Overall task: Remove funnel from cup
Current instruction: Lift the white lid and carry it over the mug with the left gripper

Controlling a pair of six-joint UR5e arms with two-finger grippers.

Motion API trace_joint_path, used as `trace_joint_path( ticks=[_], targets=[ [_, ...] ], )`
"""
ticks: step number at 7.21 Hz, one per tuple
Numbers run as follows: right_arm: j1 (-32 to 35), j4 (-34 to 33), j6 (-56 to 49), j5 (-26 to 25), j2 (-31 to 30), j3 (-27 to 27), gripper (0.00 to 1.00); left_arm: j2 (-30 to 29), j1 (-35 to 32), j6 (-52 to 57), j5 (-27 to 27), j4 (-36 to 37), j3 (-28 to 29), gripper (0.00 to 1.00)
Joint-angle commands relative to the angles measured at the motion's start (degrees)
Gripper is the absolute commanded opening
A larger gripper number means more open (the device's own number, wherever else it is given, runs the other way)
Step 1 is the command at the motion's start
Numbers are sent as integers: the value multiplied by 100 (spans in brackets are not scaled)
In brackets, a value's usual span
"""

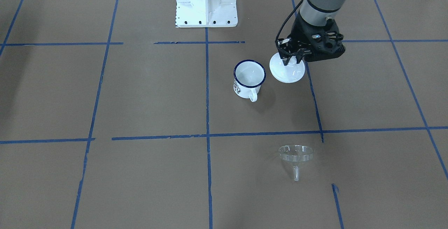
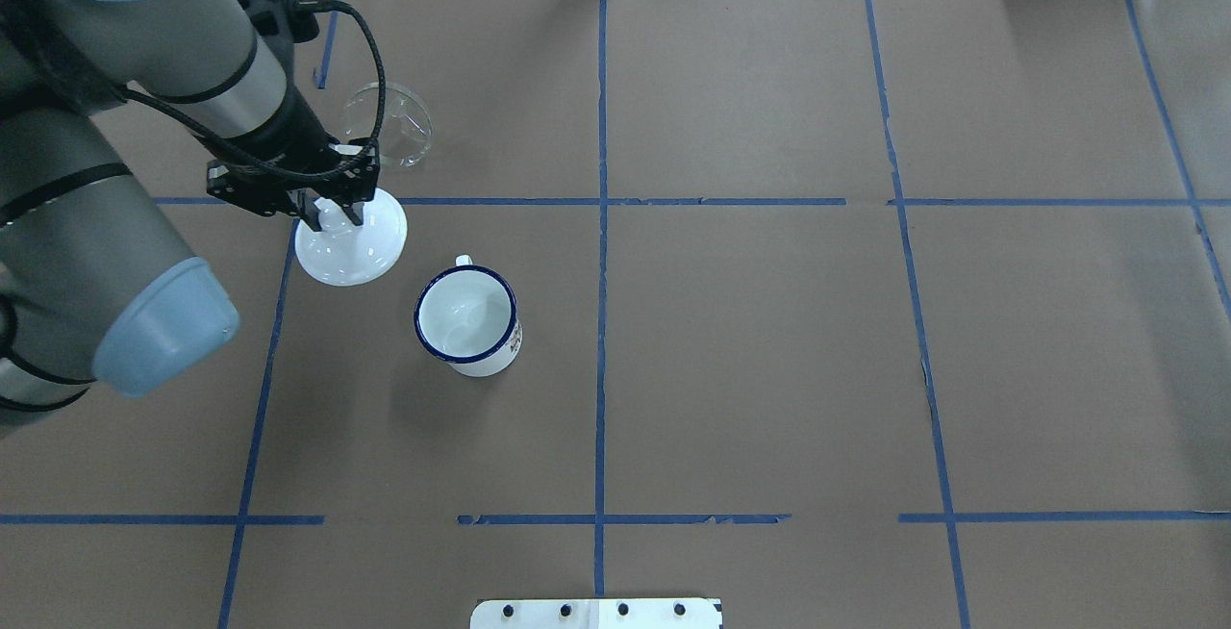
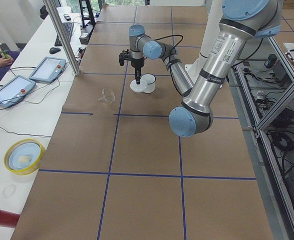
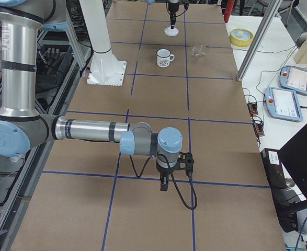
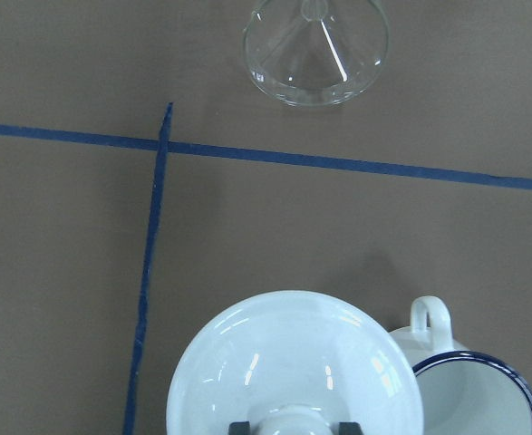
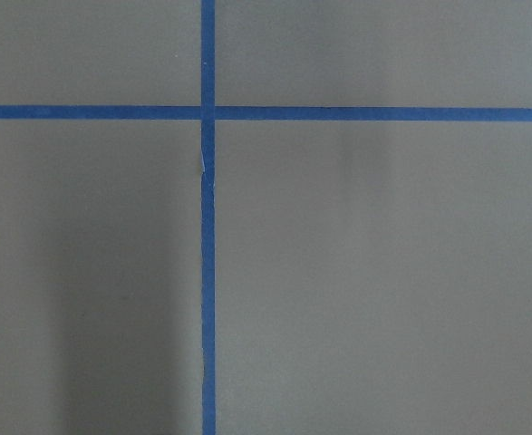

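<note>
The clear funnel (image 1: 295, 155) lies on its side on the brown paper, apart from the cup, and also shows in the overhead view (image 2: 385, 124) and the left wrist view (image 5: 315, 50). The white enamel cup (image 1: 249, 78) with a dark blue rim stands upright and empty, as the overhead view (image 2: 468, 319) shows. My left gripper (image 2: 332, 215) is shut on the knob of a round white domed lid (image 2: 361, 249) higher than the cup. The lid is lifted well above the table. My right gripper (image 4: 163, 185) hangs over bare paper far from these things; I cannot tell its state.
The robot's white base (image 1: 206, 3) stands at the table's edge behind the cup. Blue tape lines cross the brown paper. A yellow bowl (image 3: 22, 156) and tablets (image 3: 47, 69) sit on the side bench beyond the paper.
</note>
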Motion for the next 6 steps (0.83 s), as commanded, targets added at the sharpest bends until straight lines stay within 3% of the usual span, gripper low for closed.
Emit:
trace_joint_path(
  ticks=[1,2,6],
  targets=[
    [0,0,0,0,0,0,100,-465,339,-738,18,-305,655,0],
    [0,0,0,0,0,0,100,-501,532,-880,323,-430,780,0],
    [0,0,0,0,0,0,100,-493,761,-890,396,-580,939,0]
  ],
)
